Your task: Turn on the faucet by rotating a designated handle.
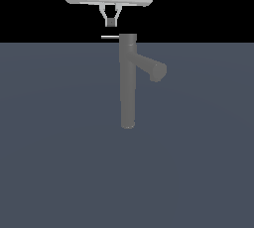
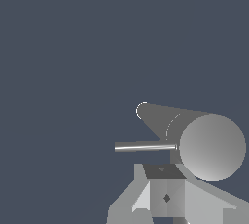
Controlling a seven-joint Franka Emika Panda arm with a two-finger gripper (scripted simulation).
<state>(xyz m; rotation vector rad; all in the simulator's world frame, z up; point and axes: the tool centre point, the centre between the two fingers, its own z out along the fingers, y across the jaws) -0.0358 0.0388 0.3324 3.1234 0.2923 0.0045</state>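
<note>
The gripper [image 1: 111,22] hangs just above the handle [image 1: 109,37], fingers close together, holding nothing. The thin rod sticks out from the faucet [image 1: 128,83] top just below it — I'd drop straight down beside the rod, then push sideways near its tip.

A flat slate-blue floor [image 1: 59,162] fills the lower scene (plain, unmarked), with black void [image 1: 30,9] above.

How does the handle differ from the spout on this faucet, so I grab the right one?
The handle is a thin, light silver rod; the spout is thick and dark grey like the column. The handle lies level at the very top of the faucet; the spout leaves a little lower and slants downward. They point to opposite sides: the handle to the exterior view's left, the spout to its right. Both stick out of the same upright column. The gripper hangs above the handle.
</note>
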